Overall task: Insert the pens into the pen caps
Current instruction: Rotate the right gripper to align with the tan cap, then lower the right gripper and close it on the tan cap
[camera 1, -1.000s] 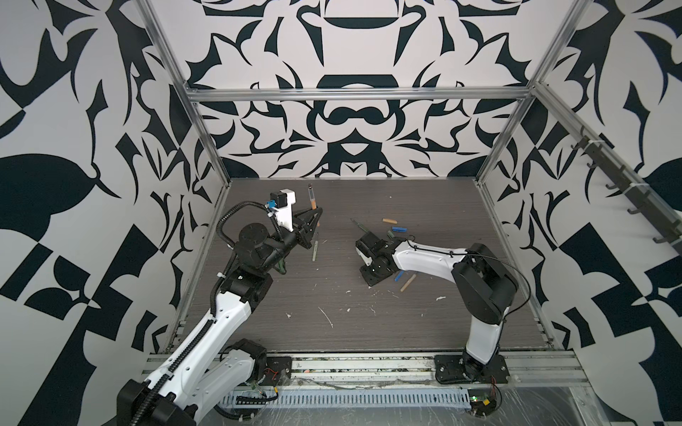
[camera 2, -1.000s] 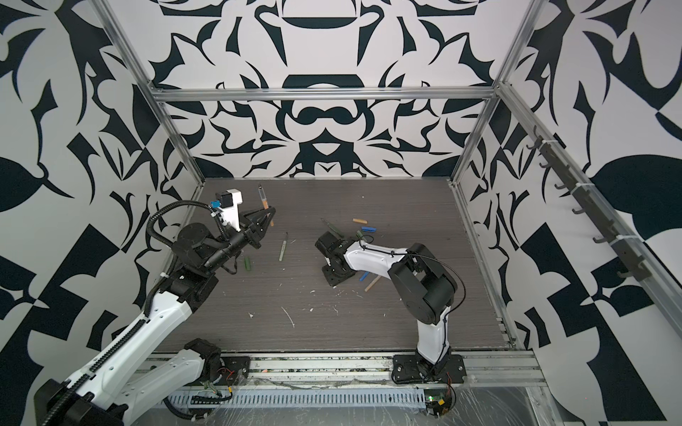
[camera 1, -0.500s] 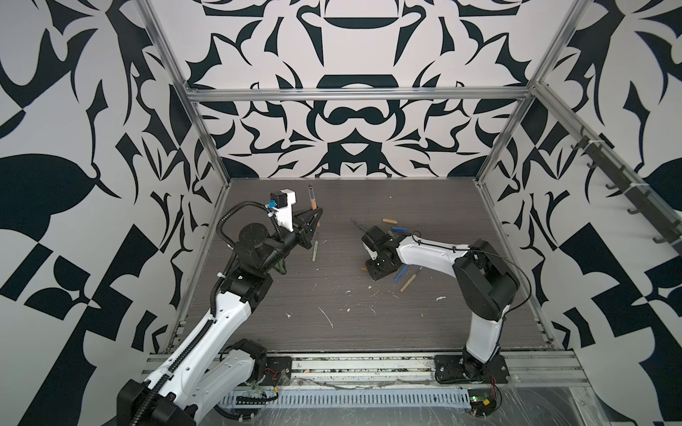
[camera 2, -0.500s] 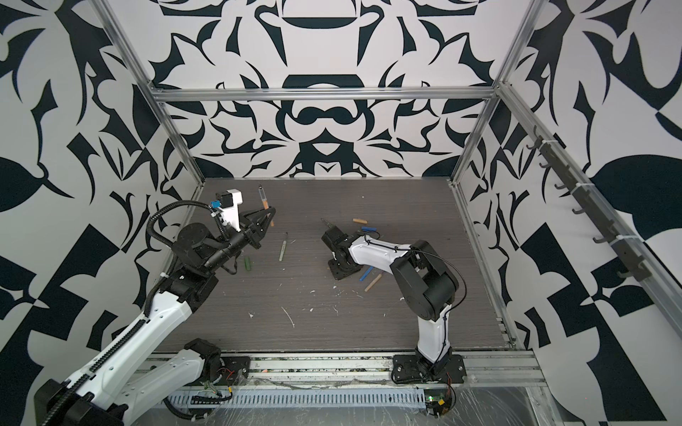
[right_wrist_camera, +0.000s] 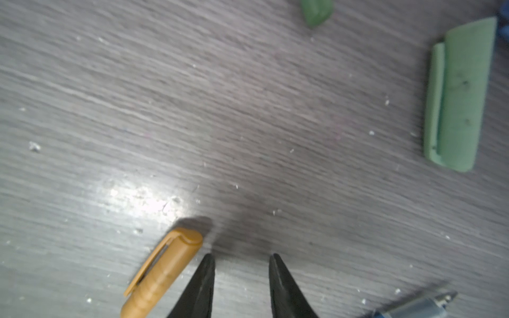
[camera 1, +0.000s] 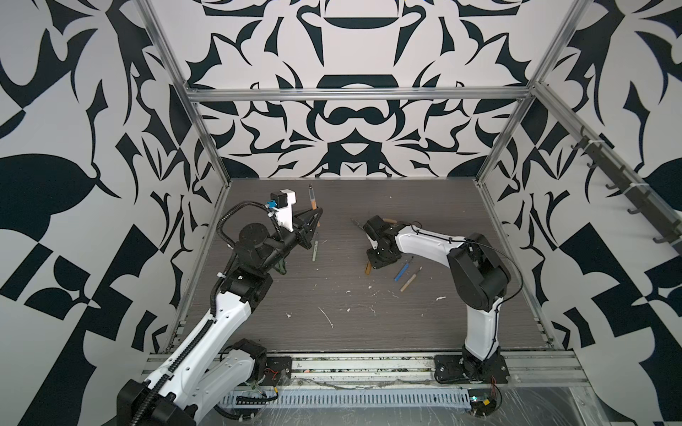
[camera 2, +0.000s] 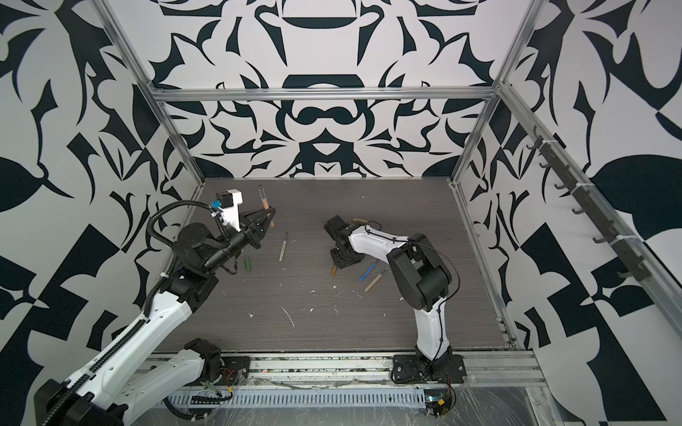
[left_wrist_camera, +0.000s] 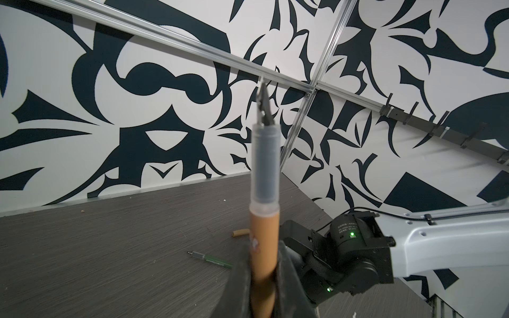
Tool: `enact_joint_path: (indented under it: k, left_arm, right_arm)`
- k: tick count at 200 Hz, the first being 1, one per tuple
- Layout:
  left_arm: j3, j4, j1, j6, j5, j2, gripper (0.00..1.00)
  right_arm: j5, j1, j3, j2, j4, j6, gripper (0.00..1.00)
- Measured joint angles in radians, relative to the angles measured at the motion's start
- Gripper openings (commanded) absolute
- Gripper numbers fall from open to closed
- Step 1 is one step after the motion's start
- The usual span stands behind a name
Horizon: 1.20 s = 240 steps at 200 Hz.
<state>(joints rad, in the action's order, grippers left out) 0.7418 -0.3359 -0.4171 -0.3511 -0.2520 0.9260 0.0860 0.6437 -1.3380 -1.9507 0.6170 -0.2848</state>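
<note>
My left gripper (camera 1: pixel 314 217) (camera 2: pixel 268 215) is shut on the ochre-brown pen (left_wrist_camera: pixel 263 247), held up off the table with its dark tip upward (camera 1: pixel 312 199). My right gripper (right_wrist_camera: pixel 241 264) (camera 1: pixel 376 260) points down at the table, open, with nothing between its fingers. The ochre-brown pen cap (right_wrist_camera: pixel 165 272) (camera 1: pixel 367 268) lies just outside one finger. A light green cap (right_wrist_camera: pixel 457 96) lies farther off. On the table lie a pale green pen (camera 1: pixel 314 250), a dark green pen (left_wrist_camera: pixel 212 257), a blue pen (camera 1: pixel 402 269), a tan pen (camera 1: pixel 410 280), a tan cap (camera 1: pixel 389 220) and a dark green cap (camera 2: pixel 248 263).
White flecks and scratches (camera 1: pixel 326 317) are scattered over the dark wood-grain table (camera 1: pixel 332 295). Patterned walls with metal frame bars (camera 1: pixel 206 206) close in the left, back and right sides. A metal rail (camera 1: pixel 369 363) carries both arm bases along the front edge.
My right gripper has shifted a little toward the back of the table, and the ochre-brown cap now shows at its near side. The left arm and its pen have not moved.
</note>
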Motion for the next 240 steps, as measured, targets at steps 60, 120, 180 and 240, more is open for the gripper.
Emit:
enact_joint_path:
  k: [60,120,180,240]
  left_arm:
    - [0.000,0.001,0.000,-0.015,-0.024,0.027,0.14]
    - [0.000,0.003,0.000,-0.024,-0.038,0.032,0.14]
    - [0.000,0.003,0.000,-0.035,-0.059,0.037,0.15]
    - [0.000,0.002,0.000,-0.042,-0.071,0.043,0.15]
  right_arm:
    - [-0.040,-0.009,0.004,0.118,-0.030,-0.214,0.36]
    - [-0.104,-0.010,0.068,0.087,-0.117,-0.414,0.40]
    - [-0.145,-0.009,0.100,0.040,-0.179,-0.498,0.32]
    - [-0.143,-0.001,0.105,0.029,-0.213,-0.528,0.24]
